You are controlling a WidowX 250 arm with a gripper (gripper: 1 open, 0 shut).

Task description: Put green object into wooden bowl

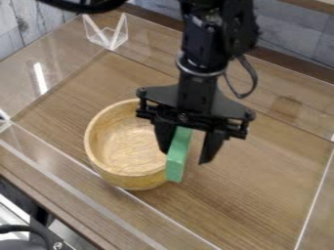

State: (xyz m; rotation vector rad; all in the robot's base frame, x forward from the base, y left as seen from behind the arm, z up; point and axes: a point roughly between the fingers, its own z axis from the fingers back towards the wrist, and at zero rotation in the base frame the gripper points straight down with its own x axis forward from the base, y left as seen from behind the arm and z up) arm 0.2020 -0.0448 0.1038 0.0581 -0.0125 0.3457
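Currently we see the black tool (193, 137) pointing straight down, its jaws set against the flat bright green foam block (179, 157); whether they grip it we cannot tell. Block hangs upright over the near-right rim of the round tan wooden bowl (120, 146) on the wood-grain tabletop (268, 186).

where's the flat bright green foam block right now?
In the camera view, the flat bright green foam block hangs upright between the gripper fingers, over the right rim of the round tan wooden bowl.

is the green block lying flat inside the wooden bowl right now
No. The green block hangs upright below the gripper, over the near rim of the wooden bowl, not flat inside.
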